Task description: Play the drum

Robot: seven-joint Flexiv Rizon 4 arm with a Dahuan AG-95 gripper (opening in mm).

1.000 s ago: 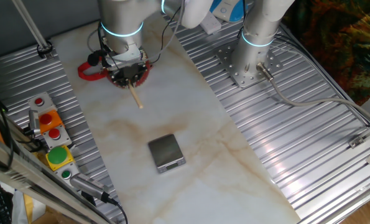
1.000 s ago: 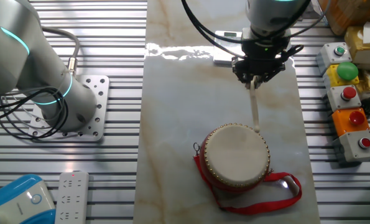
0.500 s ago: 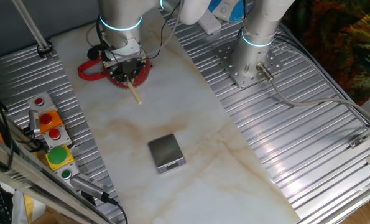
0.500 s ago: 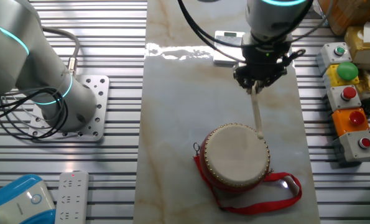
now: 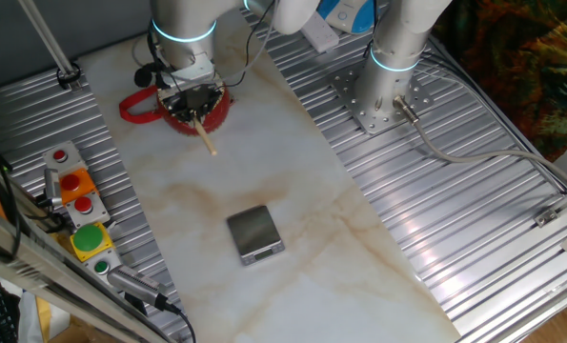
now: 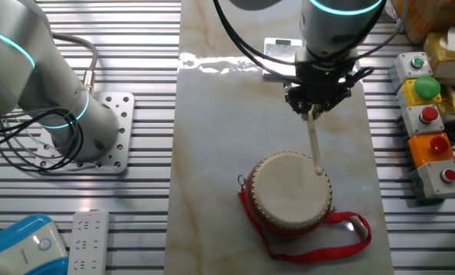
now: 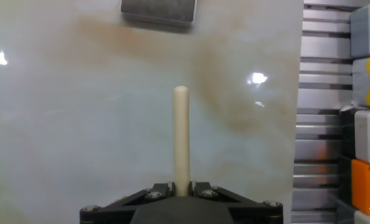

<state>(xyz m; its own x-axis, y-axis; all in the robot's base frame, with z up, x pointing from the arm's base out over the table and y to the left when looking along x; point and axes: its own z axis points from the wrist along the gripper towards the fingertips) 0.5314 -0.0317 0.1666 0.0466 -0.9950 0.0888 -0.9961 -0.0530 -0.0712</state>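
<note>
The drum [image 6: 288, 192] has red sides, a cream-white head and a red strap loop [image 6: 342, 233], and stands on the marble table. In one fixed view it [image 5: 217, 110] is mostly hidden under the hand. My gripper [image 6: 313, 107] [image 5: 193, 105] is shut on a pale wooden drumstick [image 6: 315, 141] [image 5: 205, 139]. The stick slopes down from the gripper, and its tip lies over the right rim of the drumhead. In the hand view the gripper [image 7: 181, 185] clamps the stick [image 7: 181, 137], which points out over bare marble. The drum is out of that view.
A small digital scale [image 5: 254, 233] [image 7: 158, 11] lies mid-table. A box of coloured buttons [image 5: 78, 205] [image 6: 430, 99] [image 7: 368, 112] sits on the ribbed side panel. A second arm's base [image 5: 388, 86] [image 6: 66, 114] stands on the other side. A power strip [image 6: 88, 241] lies by it.
The gripper has shifted a little toward the drum, and the stick's tip has moved further onto the drumhead's edge. The drum has not moved.
</note>
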